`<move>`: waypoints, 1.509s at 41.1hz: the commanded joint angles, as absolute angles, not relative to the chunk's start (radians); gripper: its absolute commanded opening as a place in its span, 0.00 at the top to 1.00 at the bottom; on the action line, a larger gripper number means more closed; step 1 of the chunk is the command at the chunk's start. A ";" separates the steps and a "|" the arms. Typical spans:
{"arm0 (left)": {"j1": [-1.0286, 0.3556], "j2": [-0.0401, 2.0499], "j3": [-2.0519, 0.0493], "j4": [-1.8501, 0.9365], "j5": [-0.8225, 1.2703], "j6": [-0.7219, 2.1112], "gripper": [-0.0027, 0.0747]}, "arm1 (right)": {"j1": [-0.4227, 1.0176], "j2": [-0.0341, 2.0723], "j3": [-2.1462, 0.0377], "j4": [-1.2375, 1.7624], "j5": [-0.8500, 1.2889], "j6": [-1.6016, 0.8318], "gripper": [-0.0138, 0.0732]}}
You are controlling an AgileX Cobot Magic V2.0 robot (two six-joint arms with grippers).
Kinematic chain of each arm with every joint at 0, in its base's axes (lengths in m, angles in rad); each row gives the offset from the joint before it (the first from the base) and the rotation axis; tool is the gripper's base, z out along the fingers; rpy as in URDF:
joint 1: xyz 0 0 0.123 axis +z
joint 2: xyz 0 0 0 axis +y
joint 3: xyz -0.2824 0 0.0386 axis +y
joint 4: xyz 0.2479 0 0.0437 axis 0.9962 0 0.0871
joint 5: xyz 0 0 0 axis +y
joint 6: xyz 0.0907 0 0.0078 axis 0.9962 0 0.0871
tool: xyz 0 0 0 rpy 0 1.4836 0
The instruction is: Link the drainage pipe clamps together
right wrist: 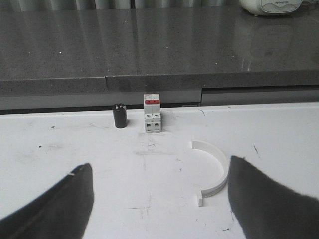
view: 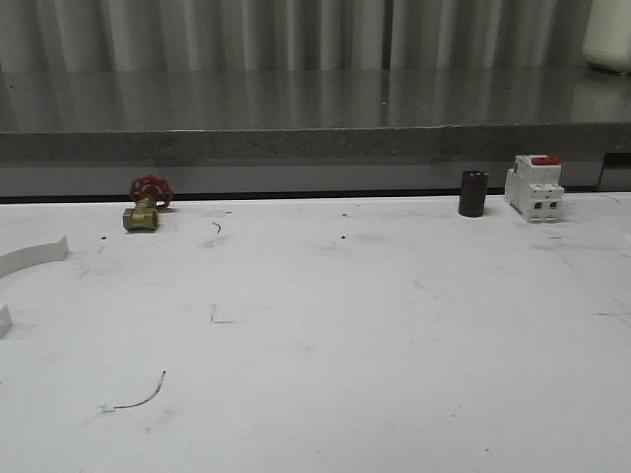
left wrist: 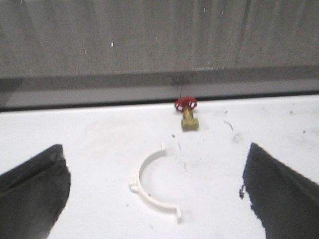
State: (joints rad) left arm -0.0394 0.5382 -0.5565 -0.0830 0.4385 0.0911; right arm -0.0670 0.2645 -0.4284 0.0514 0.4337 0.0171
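Front view showed the white table (view: 325,335) with one white clamp half (view: 32,256) cut off at the left edge of the frame, middle height. A brass valve with a red handwheel (view: 146,205) stood in the upper left at the table's far edge, and a dark cylinder (view: 473,193) stood just beside a white breaker with a red top (view: 534,187) in the upper right.

From the left wrist view, the left gripper (left wrist: 157,199) was spread wide and held nothing, its two dark fingers (left wrist: 32,194) in the lower corners of the frame. A clamp half (left wrist: 152,185) lay flat on the table at lower centre between them, apart from both, with its open side toward the right of the frame. The valve sat above it at centre.

From the right wrist view, the right gripper (right wrist: 159,201) was likewise spread and empty, its fingers (right wrist: 271,199) in the lower corners. The second clamp half (right wrist: 214,172) lay flat right of centre, just beside the right-hand finger, though contact could not be judged. Its open side faced the left of the frame. The cylinder and breaker stood above it, near the frame's centre.
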 commanded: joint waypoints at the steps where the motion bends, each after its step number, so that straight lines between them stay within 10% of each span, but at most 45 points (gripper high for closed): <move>1: -0.017 0.679 -0.658 -0.096 0.451 0.072 0.10 | -0.073 0.281 -0.465 0.050 0.350 0.016 0.17; 32: 0.069 1.651 -1.218 -0.124 0.812 0.140 0.10 | -0.073 0.281 -0.463 0.050 0.350 0.016 0.17; 62: 0.069 1.961 -1.391 -0.112 0.884 0.193 0.11 | -0.073 0.281 -0.463 0.050 0.350 0.016 0.17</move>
State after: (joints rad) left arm 0.0662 2.0008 -1.3609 -0.1091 0.8893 0.1902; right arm -0.0670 0.2645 -0.4284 0.0514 0.4337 0.0171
